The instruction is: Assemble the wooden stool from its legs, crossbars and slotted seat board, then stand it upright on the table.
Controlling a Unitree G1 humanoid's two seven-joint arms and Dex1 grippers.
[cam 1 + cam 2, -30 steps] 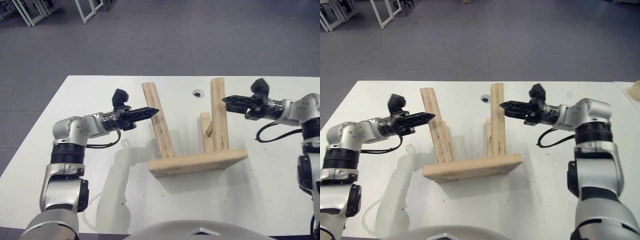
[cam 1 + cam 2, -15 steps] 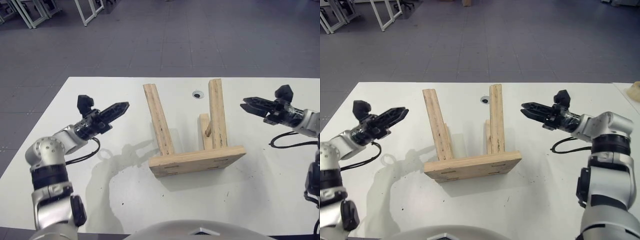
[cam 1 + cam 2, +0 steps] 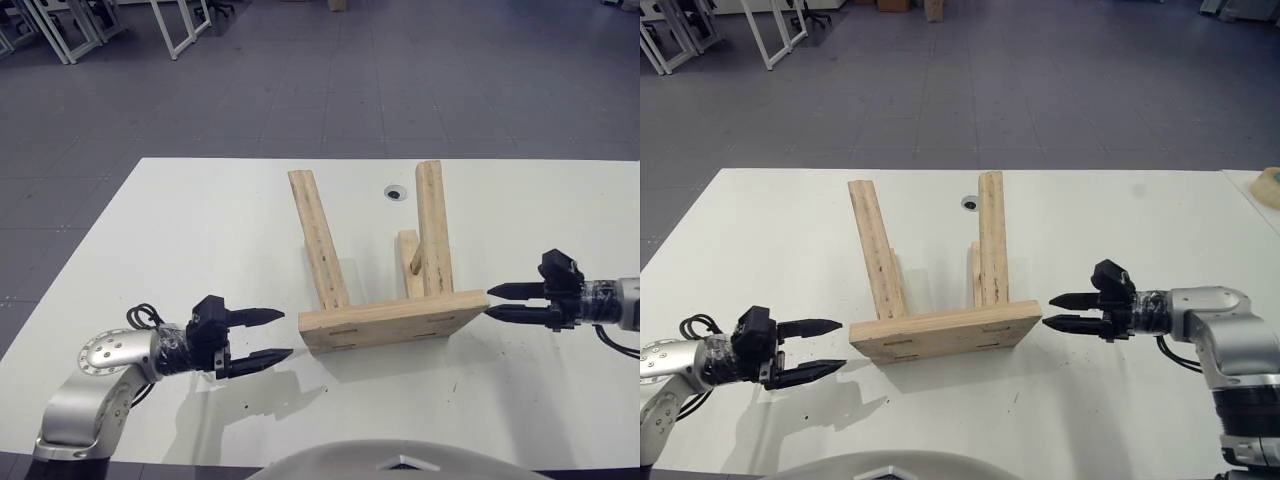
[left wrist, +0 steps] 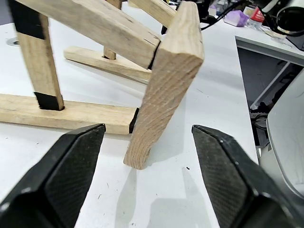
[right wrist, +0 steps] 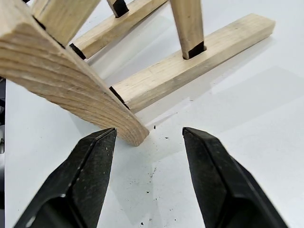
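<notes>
The assembled wooden stool lies on its side on the white table (image 3: pixel 180 230). Its seat board (image 3: pixel 395 321) stands on edge toward me, and its legs (image 3: pixel 318 240) run away across the table with a crossbar (image 3: pixel 410 262) between them. My left gripper (image 3: pixel 268 335) is open, low over the table just left of the board's left end. My right gripper (image 3: pixel 497 303) is open at the board's right end. The left wrist view has the board's end (image 4: pixel 164 85) between its fingers (image 4: pixel 71 175). The right wrist view has the board's corner (image 5: pixel 128 130) between its fingers (image 5: pixel 90 175).
A small round hole (image 3: pixel 397 188) sits in the table behind the stool. Bare table stretches to both sides of the stool. Grey floor and white frame legs (image 3: pixel 60 25) lie beyond the far edge.
Both arms dropped from beside the upper legs and came toward me to about a hand's width above the table at the seat board's two ends. The stool has stayed put.
</notes>
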